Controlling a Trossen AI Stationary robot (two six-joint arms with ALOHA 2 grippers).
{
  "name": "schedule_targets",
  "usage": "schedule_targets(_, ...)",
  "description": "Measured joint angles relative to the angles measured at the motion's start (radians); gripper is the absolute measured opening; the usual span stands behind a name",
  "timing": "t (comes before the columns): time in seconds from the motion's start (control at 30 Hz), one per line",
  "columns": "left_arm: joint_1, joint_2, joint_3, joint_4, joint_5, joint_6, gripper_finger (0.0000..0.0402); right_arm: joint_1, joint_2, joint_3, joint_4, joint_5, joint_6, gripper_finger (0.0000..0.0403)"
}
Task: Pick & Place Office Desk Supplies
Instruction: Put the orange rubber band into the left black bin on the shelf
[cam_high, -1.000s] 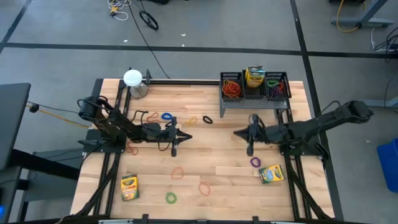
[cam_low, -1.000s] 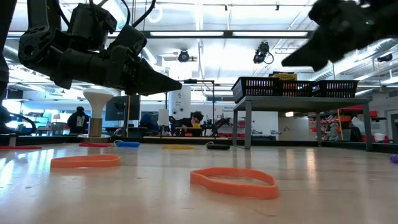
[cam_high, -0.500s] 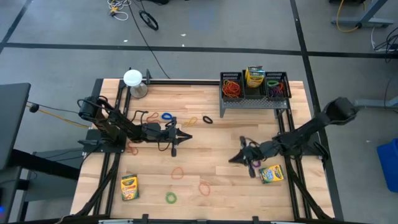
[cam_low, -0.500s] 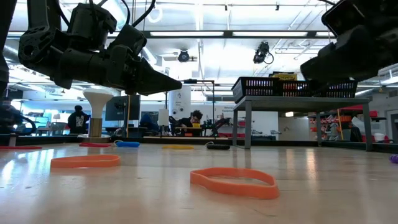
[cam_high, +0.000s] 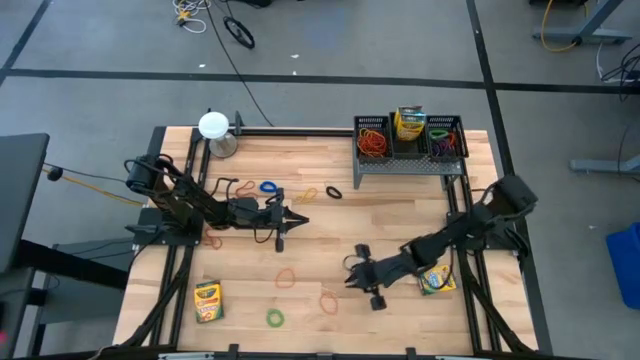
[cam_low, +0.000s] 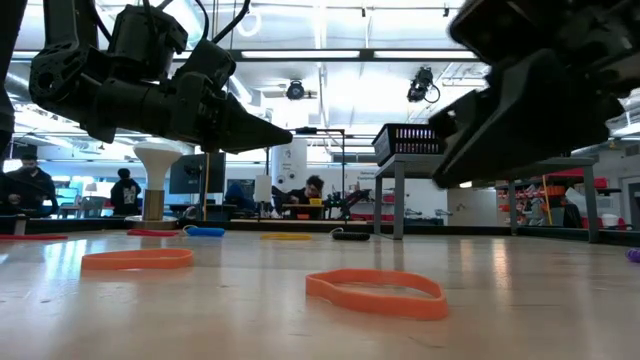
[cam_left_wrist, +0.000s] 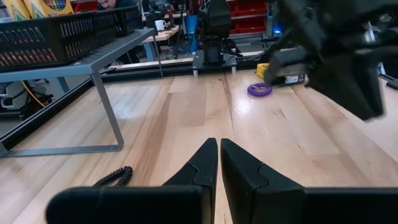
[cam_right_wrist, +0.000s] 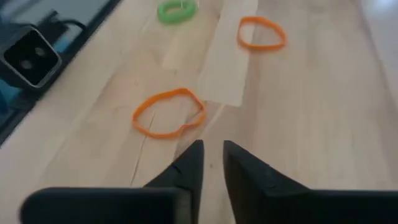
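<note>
Rubber bands lie flat on the wood: an orange one (cam_high: 329, 299) (cam_right_wrist: 168, 112), another orange (cam_high: 286, 278) (cam_right_wrist: 261, 32), green (cam_high: 275, 318), blue (cam_high: 268, 187), black (cam_high: 333, 192), red (cam_high: 213, 240) and purple (cam_left_wrist: 259, 89). Crayon boxes lie at the near left (cam_high: 208, 300) and near right (cam_high: 437, 280). My right gripper (cam_high: 350, 277) (cam_right_wrist: 213, 152) hovers just right of the nearer orange band, its fingers a narrow gap apart and holding nothing. My left gripper (cam_high: 300, 221) (cam_left_wrist: 218, 144) hangs shut and empty above the table's middle left.
A black wire-mesh rack (cam_high: 410, 140) on legs stands at the far right edge, holding bands and a crayon box (cam_high: 409, 122). A white round-topped object (cam_high: 214, 127) stands at the far left corner. A small black camera (cam_right_wrist: 28, 53) sits at the near edge.
My right gripper has swept from the table's middle toward the near edge and to the left, coming down beside the orange bands. The left arm and all the bands have kept still.
</note>
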Motion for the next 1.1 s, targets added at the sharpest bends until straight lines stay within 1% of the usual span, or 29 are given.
schedule_targets(0.1,0.000,0.000,0.000,-0.001,0.000,0.000,0.0026,-0.004,0.061,0.090,-0.068,0.001,0.001,0.0091)
schedule_targets(0.2,0.000,0.000,0.000,-0.001,0.000,0.000,0.0026,-0.016,0.111,0.170,-0.133,0.001,0.001,0.0108)
schedule_targets(0.4,0.000,0.000,0.000,-0.001,0.000,0.000,0.0026,-0.031,0.215,0.289,-0.221,-0.003,0.010,0.0114)
schedule_targets(0.5,0.000,0.000,0.000,-0.001,0.000,0.000,0.0026,-0.037,0.257,0.331,-0.278,-0.036,0.011,0.0114)
schedule_targets(0.73,0.000,0.000,0.000,-0.004,0.000,0.000,0.0026,-0.059,0.307,0.370,-0.280,-0.098,0.011,0.0114)
schedule_targets(0.93,0.000,0.000,0.000,-0.006,0.000,0.000,0.0026,-0.067,0.307,0.369,-0.261,-0.095,0.011,0.0114)
schedule_targets(1.1,0.000,0.000,0.000,-0.007,0.000,0.000,0.0026,-0.067,0.298,0.369,-0.234,-0.059,0.040,0.0115)
